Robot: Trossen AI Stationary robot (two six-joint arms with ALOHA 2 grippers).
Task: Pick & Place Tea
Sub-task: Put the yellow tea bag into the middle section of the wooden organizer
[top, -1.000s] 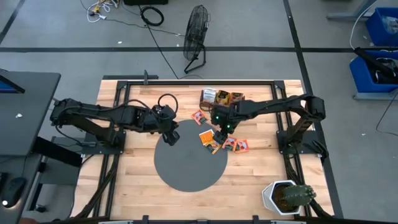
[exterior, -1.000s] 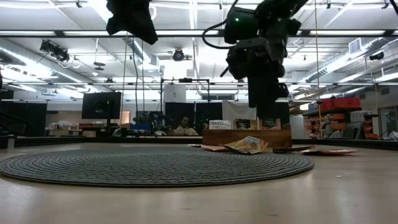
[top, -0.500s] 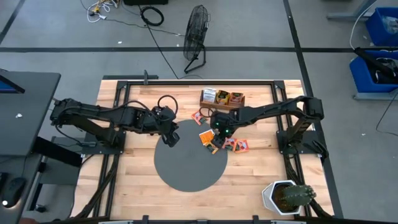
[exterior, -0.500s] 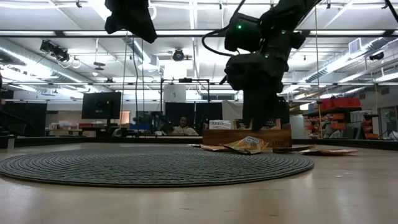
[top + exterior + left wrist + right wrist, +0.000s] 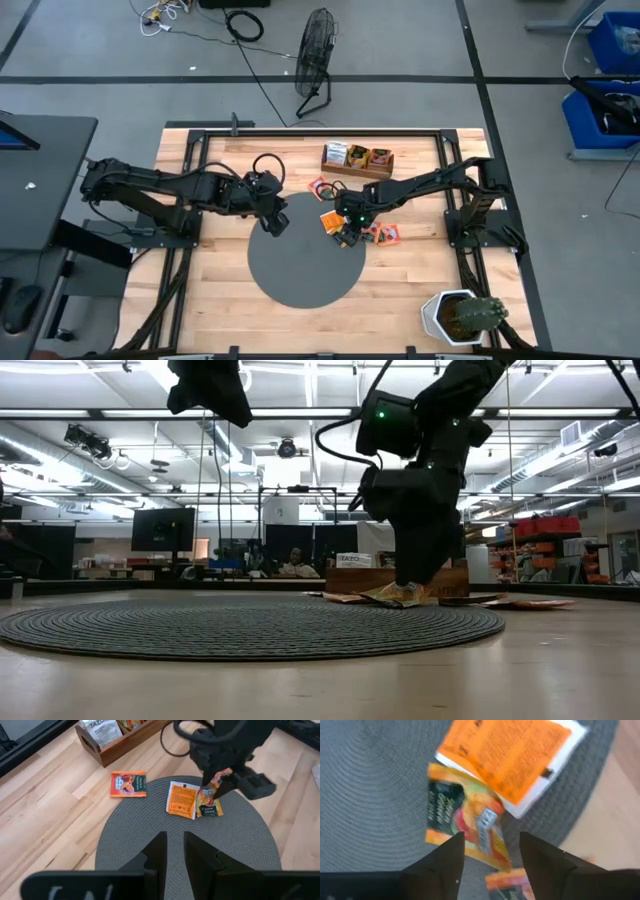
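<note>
Right gripper (image 5: 487, 865) lowered over the far right edge of the grey woven disc (image 5: 300, 265), its dark fingers (image 5: 440, 865) spread wide on either side of a glossy orange-and-black tea packet (image 5: 462, 822); whether they touch it cannot be told. Beside that packet, lies a flat orange packet (image 5: 512, 755) with white edges. More square tea packets (image 5: 384, 234) rest on the pale wooden table (image 5: 200, 280) just off the disc, and one orange packet (image 5: 128, 784) lies apart, nearer the wooden box (image 5: 356, 159) of tea. Left gripper (image 5: 171, 852) hangs above the disc's left side, fingers narrowly parted, holding nothing. A potted cactus (image 5: 462, 316) stands at the near right corner
</note>
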